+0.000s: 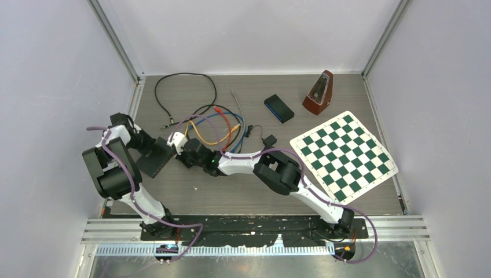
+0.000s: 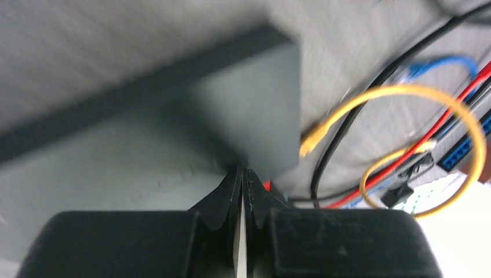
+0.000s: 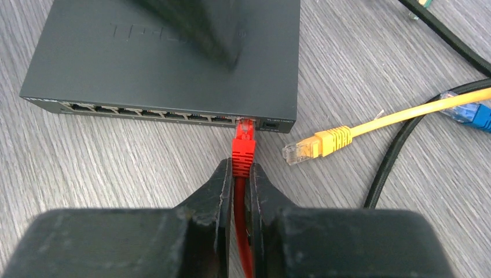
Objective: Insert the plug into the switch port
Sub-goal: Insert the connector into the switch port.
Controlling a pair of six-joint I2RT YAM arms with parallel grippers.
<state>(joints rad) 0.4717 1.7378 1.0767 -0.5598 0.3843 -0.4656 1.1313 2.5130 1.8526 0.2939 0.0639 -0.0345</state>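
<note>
Your right gripper [image 3: 240, 169] is pinched tight on the tail of the red plug [image 3: 244, 145]. Straight ahead of its fingertips, the plug's tip is at the end port of the network switch [image 3: 87, 63]. Your left gripper [image 2: 243, 172] is fully closed and empty, its tips at the switch's top.

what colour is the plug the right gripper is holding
Red. The plug in the right gripper shows best in the right wrist view, at the switch.
</note>
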